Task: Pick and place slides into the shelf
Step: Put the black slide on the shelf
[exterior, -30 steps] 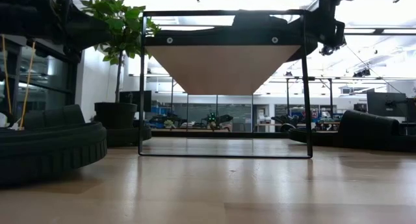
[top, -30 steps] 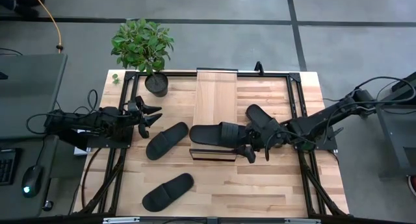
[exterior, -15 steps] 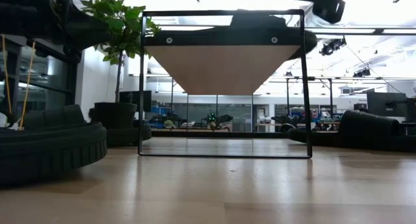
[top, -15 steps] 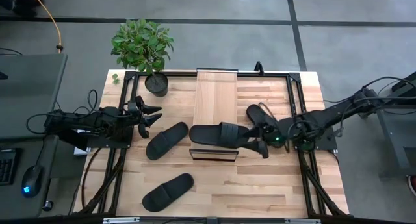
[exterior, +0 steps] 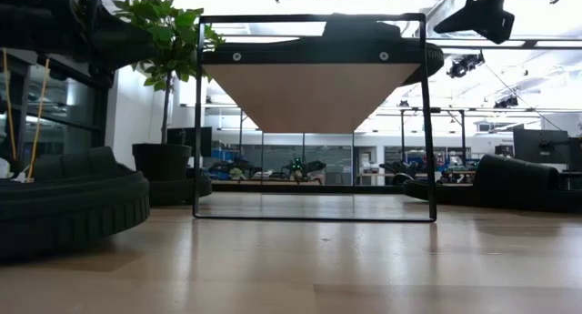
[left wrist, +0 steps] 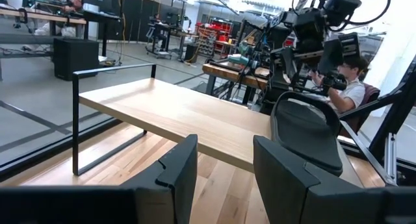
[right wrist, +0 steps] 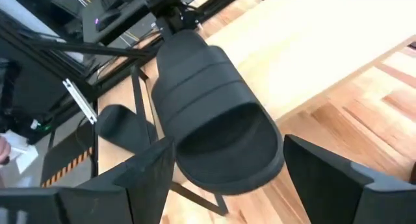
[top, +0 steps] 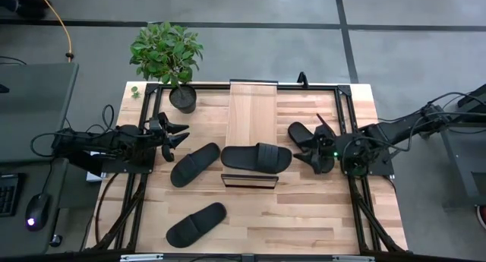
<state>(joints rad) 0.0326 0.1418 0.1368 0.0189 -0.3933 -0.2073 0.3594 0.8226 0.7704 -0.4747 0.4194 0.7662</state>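
You had one slide (top: 256, 156) lying across the near end of the shelf (top: 252, 114), its long axis crosswise to the plank and its ends overhanging both sides. Your right end effector (top: 313, 148) hung just beside that slide's right end, fingers spread wide with nothing between them; in its wrist view the sandal's rounded end (right wrist: 218, 130) sat directly ahead, framed by the two fingers.

Beside the shelf's right edge, another slide (top: 301, 133) lay on the surface close under the right end effector, partly hidden by it, so you cannot tell from above exactly how its long axis ran. That one looked like the natural next pick for the right arm.

Left of the shelf, a third slide (top: 195, 164) lay at a diagonal, its nearer end toward your left end effector (top: 173, 134), which waited near the plant (top: 167, 52) with its fingers apart and empty. A fourth slide (top: 197, 224) lay farther toward the front edge of the surface, also diagonal, well apart from both arms but on the left arm's side of the shelf.
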